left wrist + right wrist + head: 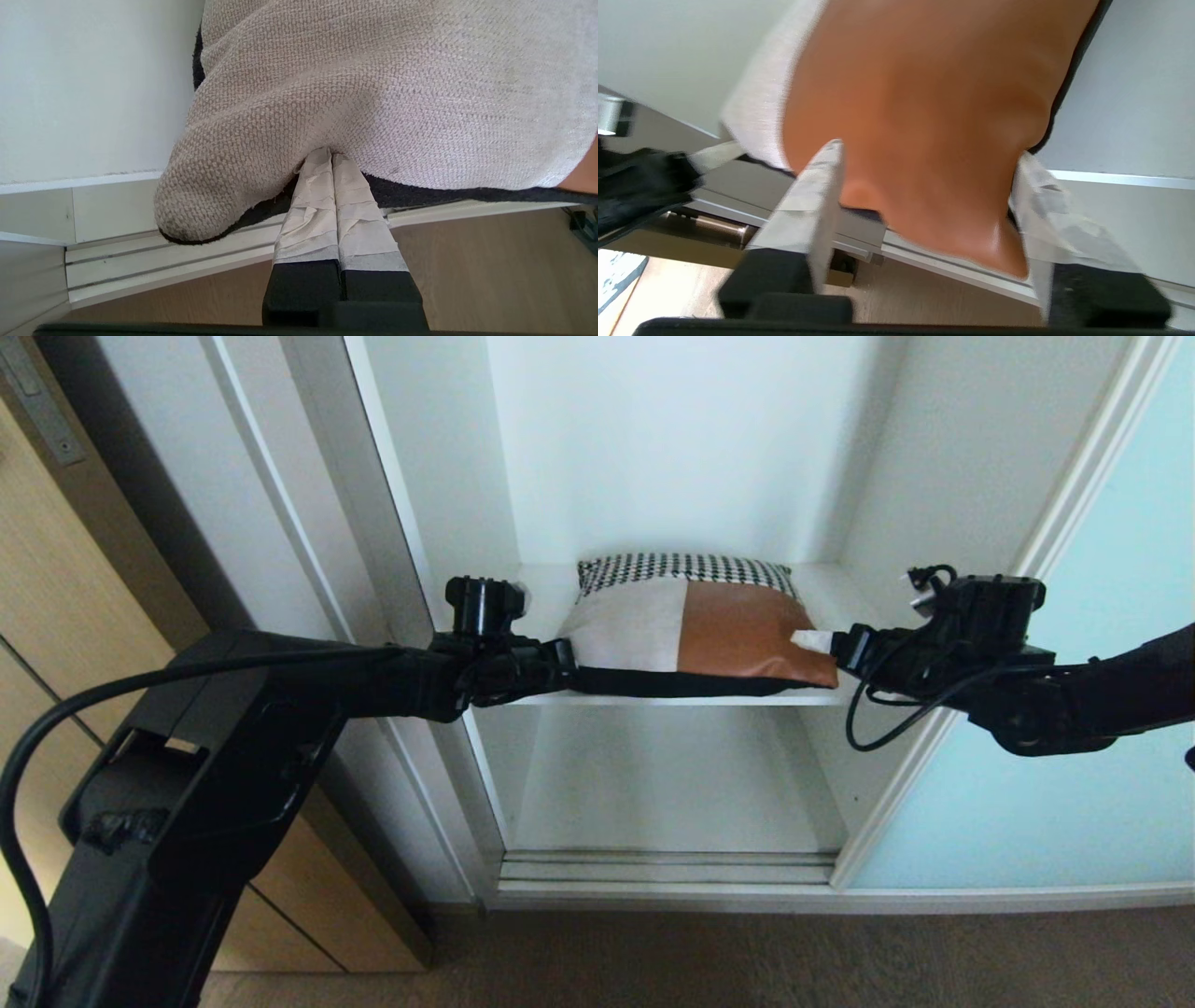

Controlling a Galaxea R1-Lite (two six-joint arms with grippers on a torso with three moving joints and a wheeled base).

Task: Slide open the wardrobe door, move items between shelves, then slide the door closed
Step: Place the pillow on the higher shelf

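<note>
The patchwork cushion (pixel 691 625) lies flat on a white shelf (pixel 541 583) inside the open wardrobe, with its houndstooth strip toward the back. My left gripper (pixel 565 663) is at the cushion's front left corner. In the left wrist view the left gripper (pixel 331 154) is shut, its tips pinched into the cream fabric (pixel 397 93). My right gripper (pixel 810 640) is at the front right corner. In the right wrist view the right gripper (pixel 930 151) is open, one finger on each side of the rust-brown corner (pixel 924 116). The sliding wardrobe door (pixel 1074 756) stands pushed to the right.
Below the cushion's shelf is an empty lower compartment (pixel 672 784), then the door track (pixel 667 868) at floor level. A tan wooden door (pixel 56 616) stands at the far left. Brown carpet (pixel 747 952) covers the floor in front.
</note>
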